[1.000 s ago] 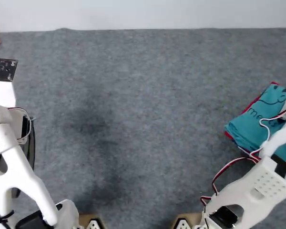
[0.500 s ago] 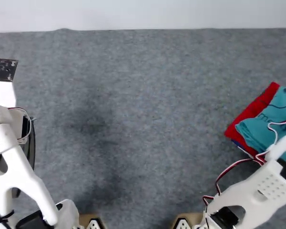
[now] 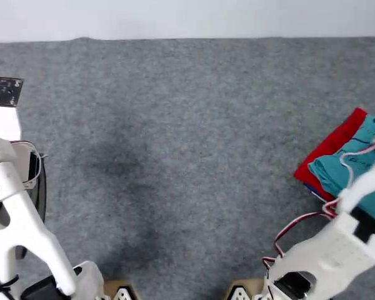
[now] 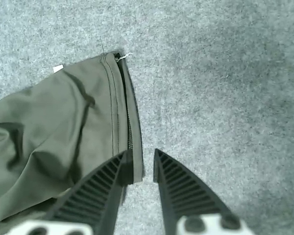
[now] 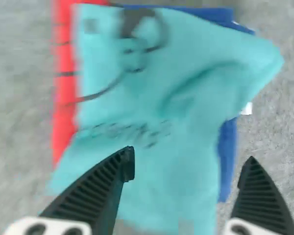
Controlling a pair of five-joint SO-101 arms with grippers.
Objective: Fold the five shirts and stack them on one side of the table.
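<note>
Teal shirt [image 5: 171, 112] lies directly beneath the right end effector [image 5: 188, 155], whose jaws are spread wide apart.

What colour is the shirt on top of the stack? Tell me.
The top shirt is teal; right wrist view shows it best.

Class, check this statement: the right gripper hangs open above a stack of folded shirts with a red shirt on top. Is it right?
No. The top shirt is teal, not red. The red shirt lies under it, as does a blue shirt. The right wrist view shows this. The right gripper does hang open above them.
</note>
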